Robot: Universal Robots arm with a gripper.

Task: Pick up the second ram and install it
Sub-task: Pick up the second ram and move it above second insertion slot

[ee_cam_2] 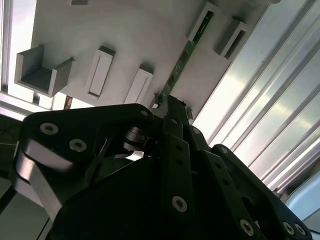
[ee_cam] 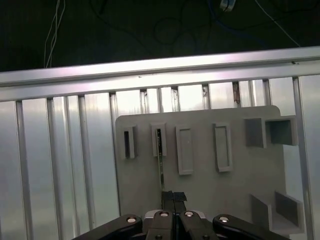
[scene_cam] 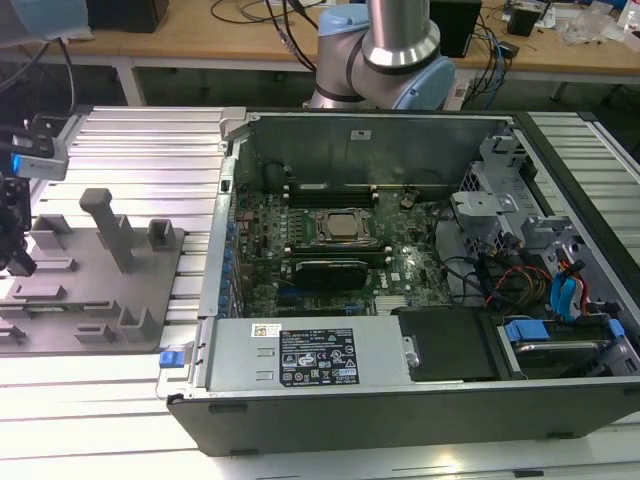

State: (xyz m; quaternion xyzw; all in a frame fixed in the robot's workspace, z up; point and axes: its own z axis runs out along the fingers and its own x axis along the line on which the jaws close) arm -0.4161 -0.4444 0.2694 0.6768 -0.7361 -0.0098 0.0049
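Note:
The second ram [ee_cam_2: 184,56] is a thin green board standing on edge in a slot of the grey fixture plate [ee_cam_2: 135,30]. In the first wrist view the ram [ee_cam: 160,162] runs from that slot toward the fingers. My gripper [ee_cam_2: 172,107] is shut on the ram's near end, and its dark fingers [ee_cam: 173,196] are pressed together around the board's edge. In the exterior view the gripper [scene_cam: 14,245] hangs at the far left, over the grey fixture plate [scene_cam: 95,285]. The ram has one end in its holder slot.
An open computer case [scene_cam: 400,400] lies on the exterior view's right, with the motherboard [scene_cam: 330,255], CPU socket [scene_cam: 340,228] and memory slots [scene_cam: 335,188] inside it. Grey posts [scene_cam: 110,225] stand up from the fixture plate. Ribbed aluminium table [ee_cam: 60,165] surrounds the plate.

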